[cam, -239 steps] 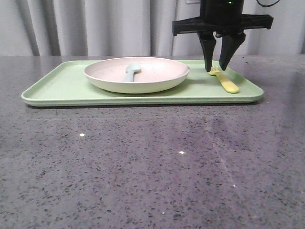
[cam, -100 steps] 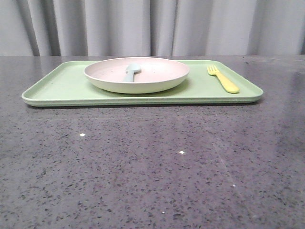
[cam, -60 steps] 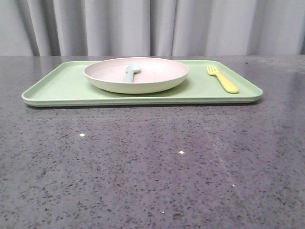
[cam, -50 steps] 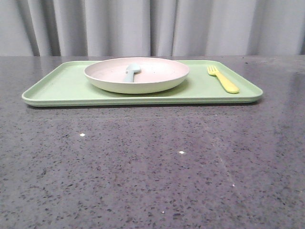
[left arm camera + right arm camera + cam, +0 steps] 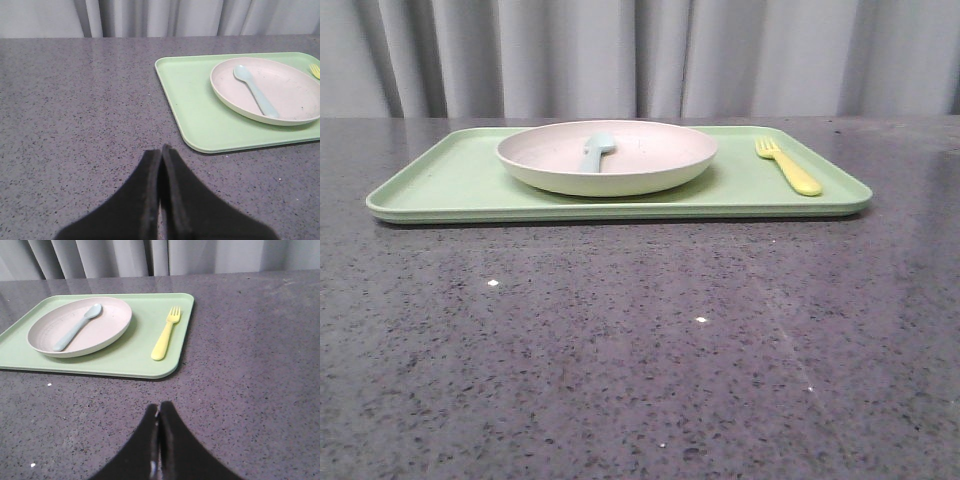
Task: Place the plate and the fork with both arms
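The pinkish-cream plate point(image 5: 607, 157) sits on the light-green tray point(image 5: 450, 185), left of its middle. The yellow fork point(image 5: 788, 166) lies on the tray's right end, tines pointing away. Neither gripper shows in the front view. My left gripper point(image 5: 161, 152) is shut and empty above bare table, off the tray's left end; the plate point(image 5: 280, 100) and a tip of the fork point(image 5: 315, 71) show in its view. My right gripper point(image 5: 159, 410) is shut and empty above bare table, short of the tray's right front corner; the plate point(image 5: 95, 337) and fork point(image 5: 166, 334) lie beyond it.
A pale blue-green spoon point(image 5: 595, 152) lies inside the plate. The tray stands at the back of a dark speckled stone table point(image 5: 640, 340). Grey curtains point(image 5: 640, 55) hang behind the table.
The right gripper, which stood open over the fork's tines 2.4 s ago, has left the front view. The plate, fork and tray have not moved.
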Controlling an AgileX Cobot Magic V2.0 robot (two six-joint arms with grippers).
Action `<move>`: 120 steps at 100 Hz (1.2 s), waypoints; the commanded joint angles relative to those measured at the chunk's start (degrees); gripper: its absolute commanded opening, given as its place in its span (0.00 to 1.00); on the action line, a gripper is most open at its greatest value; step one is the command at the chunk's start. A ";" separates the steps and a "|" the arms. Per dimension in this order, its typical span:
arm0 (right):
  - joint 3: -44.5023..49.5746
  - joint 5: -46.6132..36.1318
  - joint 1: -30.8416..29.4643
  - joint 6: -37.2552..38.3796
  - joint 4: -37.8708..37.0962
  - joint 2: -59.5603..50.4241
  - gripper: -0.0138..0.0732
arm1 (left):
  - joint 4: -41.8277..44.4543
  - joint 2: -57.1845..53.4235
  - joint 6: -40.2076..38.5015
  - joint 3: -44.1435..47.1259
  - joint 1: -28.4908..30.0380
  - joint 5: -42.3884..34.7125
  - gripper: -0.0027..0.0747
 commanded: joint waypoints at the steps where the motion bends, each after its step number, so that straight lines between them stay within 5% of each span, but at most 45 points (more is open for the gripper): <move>1: -1.36 -4.61 -0.06 -0.16 -1.52 0.51 0.11 | -1.76 -0.08 0.17 -1.23 -0.17 -4.10 0.01; 81: -1.36 -4.61 -0.06 -0.16 -1.52 0.51 0.11 | -1.76 -0.22 0.17 -1.00 -0.17 -4.24 0.01; 101: -1.36 -4.61 -0.06 -0.16 -1.52 0.51 0.11 | 3.17 -2.78 -0.25 2.06 -1.93 -9.65 0.01; 120: -1.36 -4.61 -0.06 -0.16 -1.52 0.51 0.11 | 16.73 -6.54 -14.21 11.01 -3.73 -23.52 0.01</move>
